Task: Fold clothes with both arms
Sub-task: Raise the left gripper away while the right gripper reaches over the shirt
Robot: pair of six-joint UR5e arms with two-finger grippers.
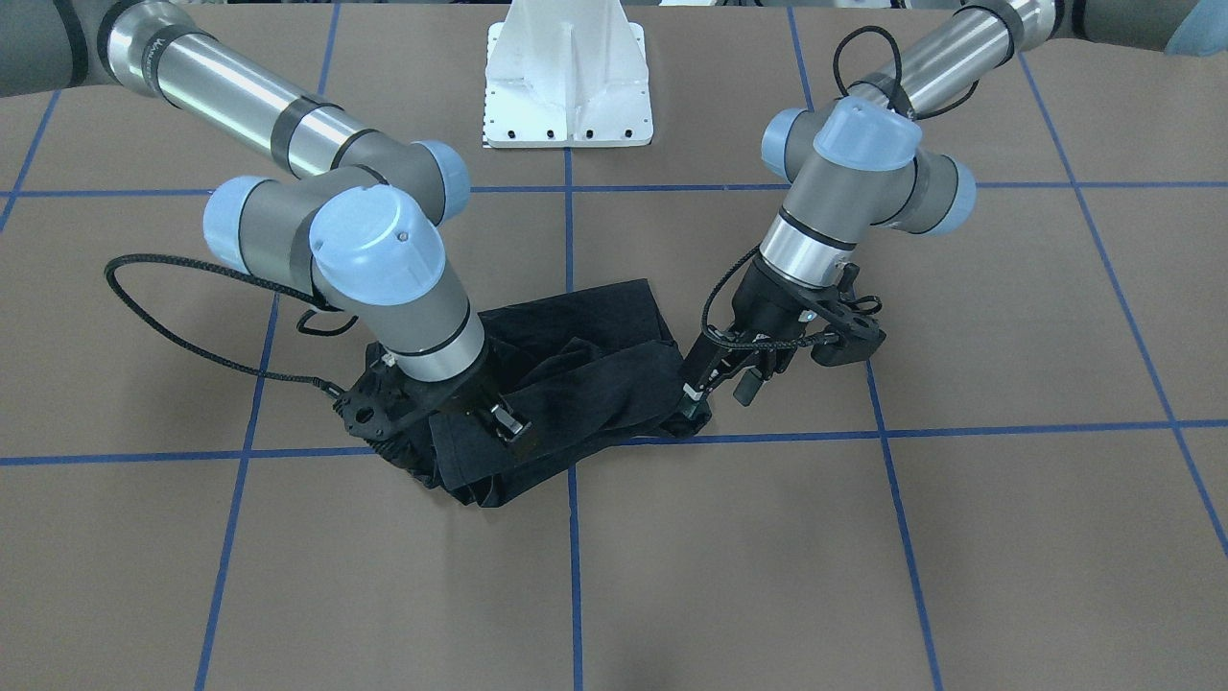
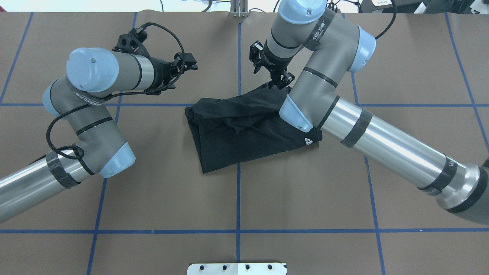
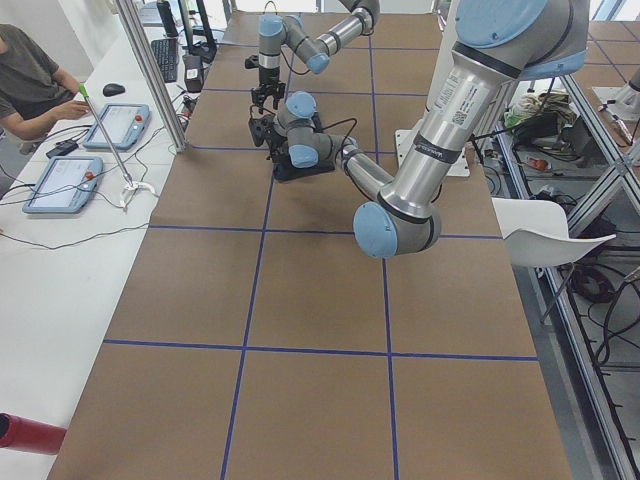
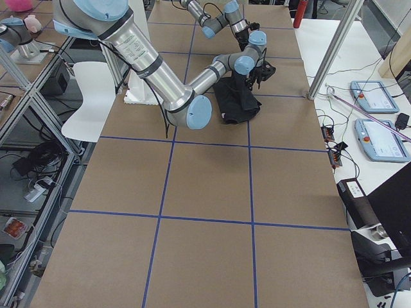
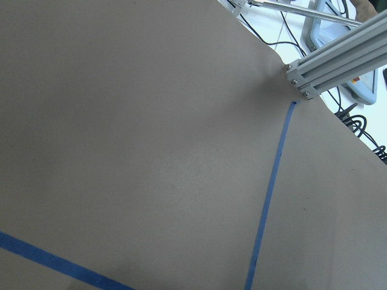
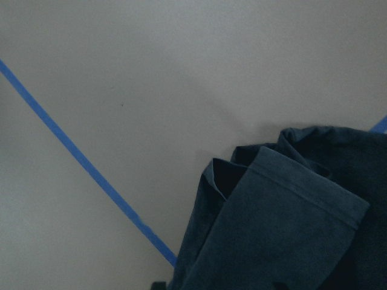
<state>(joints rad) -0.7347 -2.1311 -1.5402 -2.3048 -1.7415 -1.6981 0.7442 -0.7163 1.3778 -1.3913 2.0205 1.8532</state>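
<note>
Black T-shirt [image 2: 244,130] — one | arms [image 2: 382,145] — two | left tool [image 1: 720,389] apart | right tool [image 1: 511,429] apart

Right arm [image 2: 324,110] overlaps the T-shirt [image 2: 237,130] (grip of right hand [image 2: 281,79] unreadable).

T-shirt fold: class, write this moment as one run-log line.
T-shirt: crumpled, part-folded on table | right gripper: at its far edge | left gripper: off T-shirt, above bare table

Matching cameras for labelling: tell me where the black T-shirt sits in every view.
Front-facing: black T-shirt centre.
Overhead: T-shirt centre.
Exterior left: T-shirt far, upper middle.
Exterior right: T-shirt upper middle.
Left wrist: not in it.
Right wrist: T-shirt lower right.
Landmark: white pedestal, top of front-facing, bottom of overhead.
</note>
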